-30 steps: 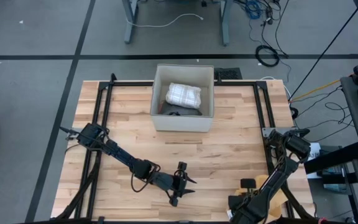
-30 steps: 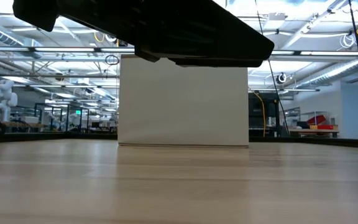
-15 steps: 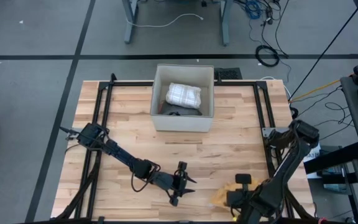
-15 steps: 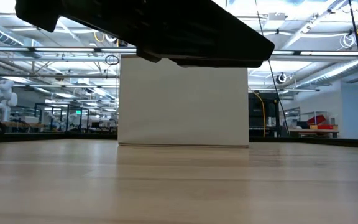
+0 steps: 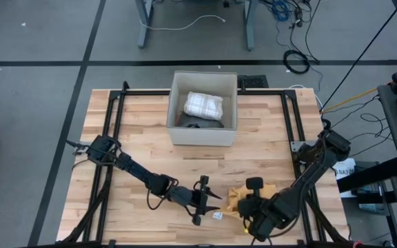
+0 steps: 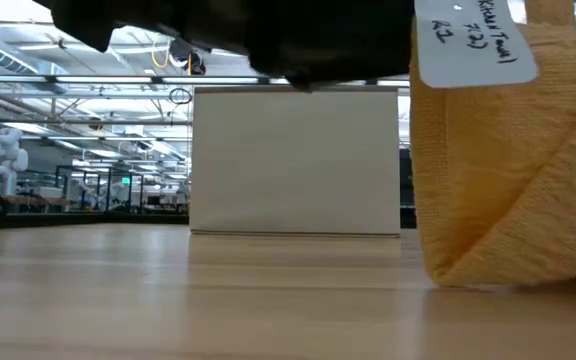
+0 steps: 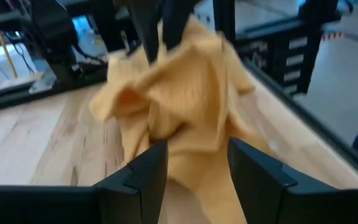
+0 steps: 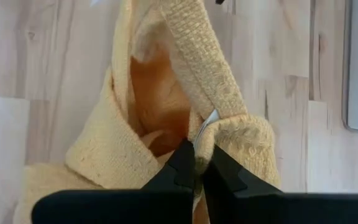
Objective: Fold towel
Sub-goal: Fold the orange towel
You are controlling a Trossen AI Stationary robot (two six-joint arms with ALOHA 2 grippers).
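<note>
Towel (image 5: 236, 198) bunched at the lower middle of the overhead frame, touching the table (image 5: 253, 165).
Right gripper (image 8: 199, 163) is clamped on it; left gripper (image 5: 209, 200) sits just beside, fingers apart.

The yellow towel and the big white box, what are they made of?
The yellow towel looks like soft woven cloth, probably cotton: you can see its bumpy, knitted-looking weave and floppy folds. The white box looks like cardboard or thin board with a smooth, matte skin; its walls are thin, flat and straight. I can't be sure of either just by looking.
</note>
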